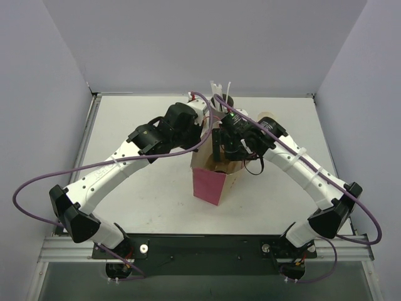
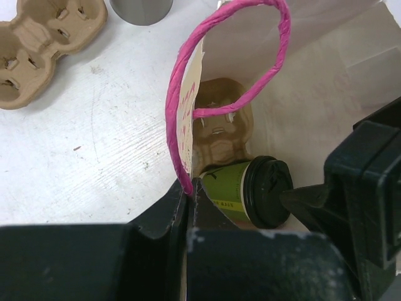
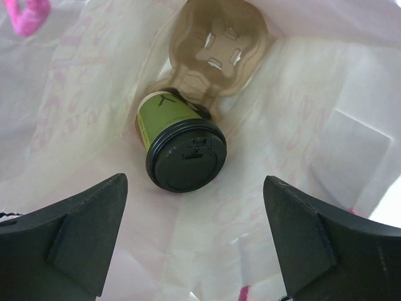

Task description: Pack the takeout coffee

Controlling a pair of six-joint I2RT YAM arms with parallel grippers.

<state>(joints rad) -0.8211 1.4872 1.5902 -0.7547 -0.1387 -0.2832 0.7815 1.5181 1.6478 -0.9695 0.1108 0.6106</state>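
The takeout coffee [image 3: 164,116], a green paper cup with its black lid [image 3: 186,160] on, lies tipped over inside the pink paper bag [image 1: 208,185], on a brown cardboard carrier [image 3: 216,50] at the bag's bottom. My right gripper [image 3: 197,244] hangs open above the cup inside the bag's mouth, with nothing between its fingers [image 3: 81,232]. My left gripper [image 2: 190,188] is shut on the bag's rim at the foot of the pink handle [image 2: 276,56]. In the left wrist view, the cup [image 2: 229,185] shows just beyond that rim.
A second cardboard carrier [image 2: 37,44] lies on the white table left of the bag. A grey cylinder [image 2: 141,9] holding white straws [image 1: 220,91] stands just behind the bag. Both arms crowd over the bag's mouth.
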